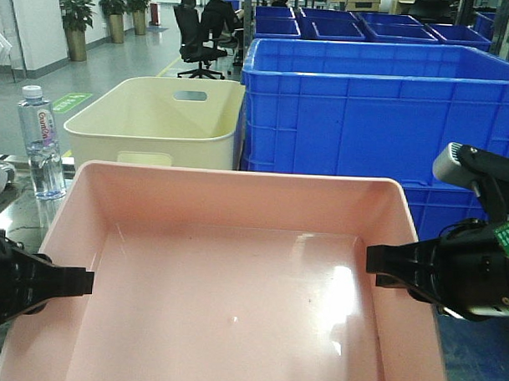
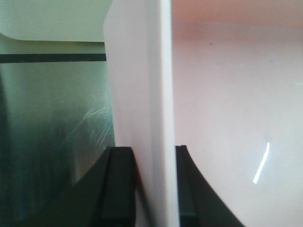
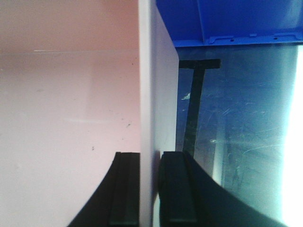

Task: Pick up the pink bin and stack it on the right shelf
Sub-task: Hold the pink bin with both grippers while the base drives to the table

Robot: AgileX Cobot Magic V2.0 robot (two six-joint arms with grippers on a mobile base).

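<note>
- Front view: the pink bin [image 1: 234, 307] fills the foreground, its near edge cut off and its bare floor glaring. A cream tub [image 1: 157, 112] and a blue crate [image 1: 374, 111] stand behind it.
- Left wrist: the left gripper [image 2: 154, 158] clamps the bin's left wall, beside the shelf [image 2: 57, 123].
- Right wrist: the right gripper [image 3: 150, 161] pinches the right wall. The bin possibly rests on the shelf.

Bin [image 1: 237, 202]: straight ahead of me, centre, over the shelf top [image 3: 236, 142]; resting or lifted, I cannot tell.
My left gripper [image 1: 84, 282]: clamped on the bin's left wall, one finger inside, one outside.
My right gripper [image 1: 373, 266]: clamped likewise on the bin's right wall.
Tub [image 1: 157, 112]: just behind the bin, toward the left.
Crate [image 1: 366, 119]: behind the bin, right of the tub, close against it.
Bottle [image 1: 40, 141]: upright, left of the tub, by the bin's far left corner.
</note>
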